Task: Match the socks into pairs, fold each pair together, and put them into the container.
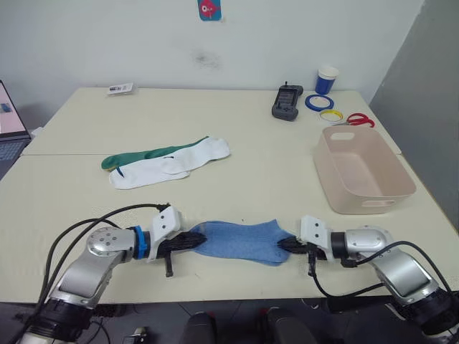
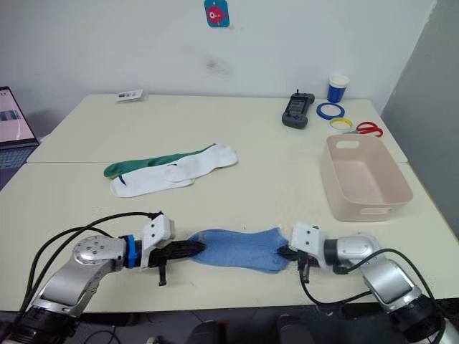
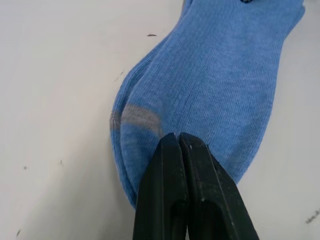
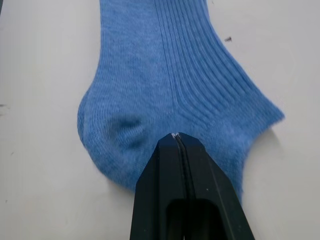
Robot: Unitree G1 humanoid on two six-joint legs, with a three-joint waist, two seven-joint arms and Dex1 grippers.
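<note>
At the near edge of the pale cream table [image 1: 237, 136] lie the light blue knit socks [image 1: 240, 241], stretched flat between the left gripper [image 1: 192, 241], pinched on the toe end, and the right gripper [image 1: 284, 246], pinched on the cuff end. To the right sits the pale pink rectangular plastic container [image 1: 362, 168], well apart. Farther back lie the white socks [image 1: 172, 165], overlapping a dark green sock [image 1: 140, 156].

Desk [image 1: 258, 147]: pale cream top, two sections joined. Far right corner: blue-and-white paper cup [image 1: 326, 80]; blue tape ring [image 1: 315, 102]; yellow ring [image 1: 330, 115] just beside it; red-handled scissors [image 1: 356, 120]. Dark handheld device [image 1: 287, 102] near the rings. Small flat packet [image 1: 120, 88] at far left edge. Laptop [image 1: 8, 125], left margin. Sticker [image 1: 209, 8] on wall.
</note>
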